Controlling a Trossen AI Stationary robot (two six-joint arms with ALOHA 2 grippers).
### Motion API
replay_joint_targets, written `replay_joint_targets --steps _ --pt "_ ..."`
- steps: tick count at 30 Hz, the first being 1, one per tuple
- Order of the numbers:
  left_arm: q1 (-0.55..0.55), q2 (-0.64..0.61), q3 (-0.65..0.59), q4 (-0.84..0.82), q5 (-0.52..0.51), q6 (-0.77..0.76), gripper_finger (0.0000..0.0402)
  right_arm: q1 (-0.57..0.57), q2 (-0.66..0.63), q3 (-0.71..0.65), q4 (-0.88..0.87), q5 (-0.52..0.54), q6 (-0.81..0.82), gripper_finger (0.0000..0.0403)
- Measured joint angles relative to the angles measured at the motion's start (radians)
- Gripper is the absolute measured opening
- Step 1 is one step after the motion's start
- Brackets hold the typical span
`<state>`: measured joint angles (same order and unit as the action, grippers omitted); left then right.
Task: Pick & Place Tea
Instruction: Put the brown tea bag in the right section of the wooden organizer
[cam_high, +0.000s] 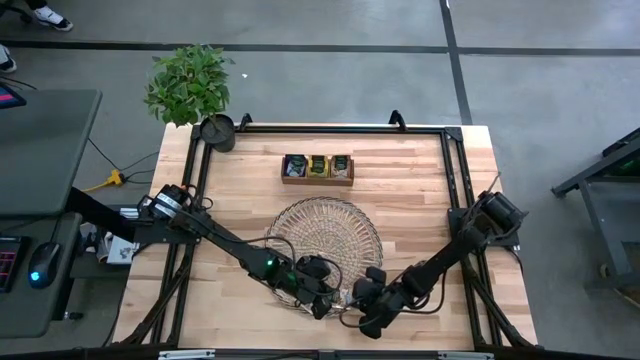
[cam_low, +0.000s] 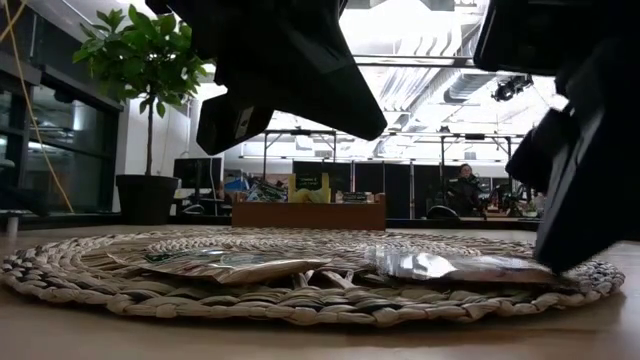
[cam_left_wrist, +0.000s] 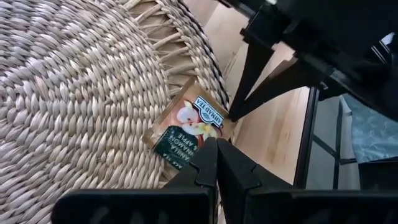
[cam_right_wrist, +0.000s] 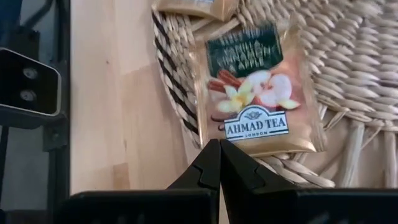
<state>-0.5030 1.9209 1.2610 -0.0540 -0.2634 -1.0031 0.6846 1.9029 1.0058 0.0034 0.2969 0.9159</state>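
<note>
A round woven tray (cam_high: 320, 225) lies mid-table. A tea sachet (cam_right_wrist: 252, 93) with a beige and dark green wrapper lies on the tray's near rim. My right gripper (cam_right_wrist: 218, 144) is shut at the sachet's printed-logo end. A second sachet (cam_low: 240, 267) lies flat on the tray's near rim, to the left. My left gripper (cam_left_wrist: 217, 144) is shut. It hangs above the tray's near rim, just left of the first sachet (cam_left_wrist: 189, 121), with nothing between its fingers. More tea stands in a wooden box (cam_high: 317, 168) beyond the tray. My right gripper has the sachet by its logo-end edge (cam_right_wrist: 239, 142), near one corner, at the very tips of the two shut fingers (cam_left_wrist: 239, 102). The fingers slant down from the table's right side. The rest of the sachet lies flat on the tray's rim (cam_right_wrist: 180, 93), over the weave.
A potted plant (cam_high: 190, 85) stands at the table's far left corner. A black frame rail (cam_high: 455, 190) runs along the table's edges. Bare wood (cam_high: 420, 230) lies to the right of the tray. The two grippers are close together over the tray's near rim.
</note>
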Motion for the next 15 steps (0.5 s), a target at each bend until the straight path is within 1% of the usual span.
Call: replay_joint_targets --steps 10,15 --pt "0.0 0.0 0.0 -0.006 -0.009 -0.001 0.0001 0.0 0.044 0.002 0.015 -0.038 0.049 0.0" --pt "0.006 0.0 0.001 -0.034 -0.007 -0.089 0.0001 -0.005 0.045 0.002 0.011 -0.045 0.049 0.0"
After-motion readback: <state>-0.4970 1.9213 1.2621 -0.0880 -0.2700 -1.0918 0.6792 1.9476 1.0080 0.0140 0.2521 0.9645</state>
